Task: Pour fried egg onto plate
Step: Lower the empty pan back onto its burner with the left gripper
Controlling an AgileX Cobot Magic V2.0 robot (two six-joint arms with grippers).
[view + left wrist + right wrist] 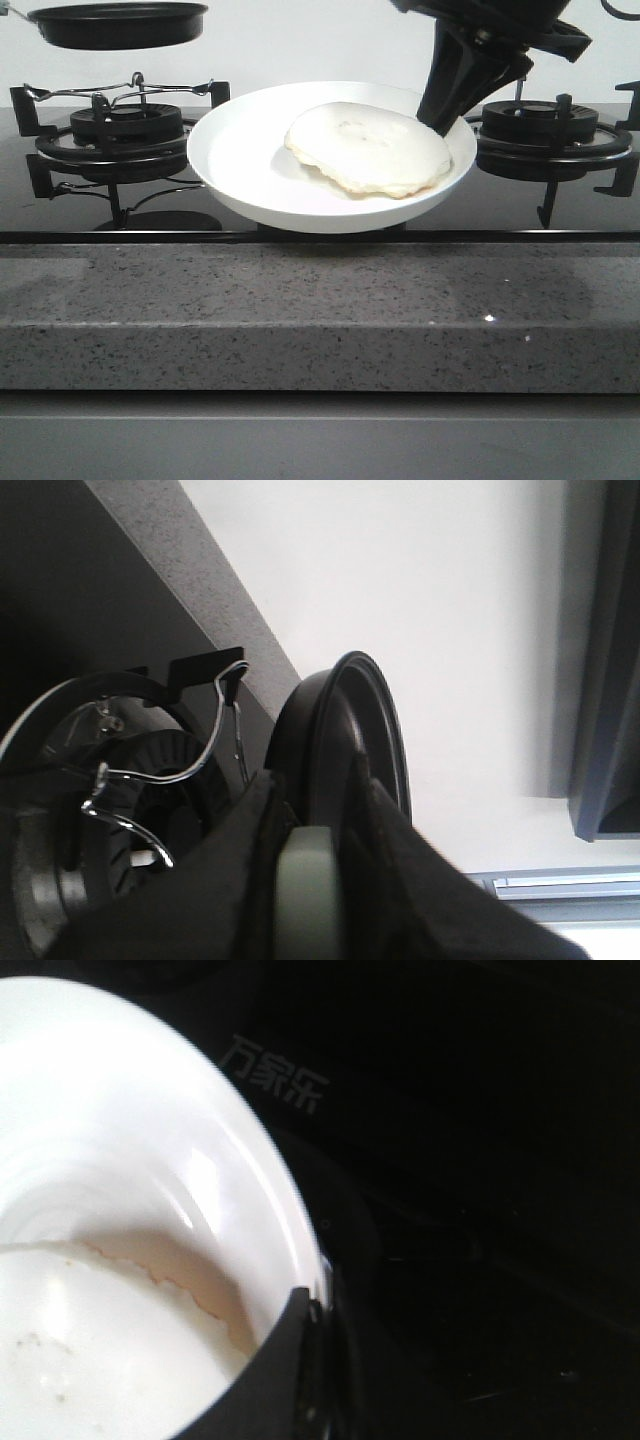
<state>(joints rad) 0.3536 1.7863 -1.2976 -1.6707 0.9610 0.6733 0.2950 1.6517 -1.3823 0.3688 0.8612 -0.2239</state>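
Note:
The fried egg lies flat on the right half of the white plate, between the two burners. My right gripper comes down from the upper right and is shut on the plate's right rim. In the right wrist view one dark finger sits over the rim, with the egg's browned edge next to it inside the plate. The black frying pan hangs empty in the air at the top left. My left gripper is shut on its grey-green handle, with the pan just beyond the fingers.
A left gas burner with a wire pan support and a right burner sit on the black glass hob. A speckled grey stone counter edge runs along the front. A white wall is behind.

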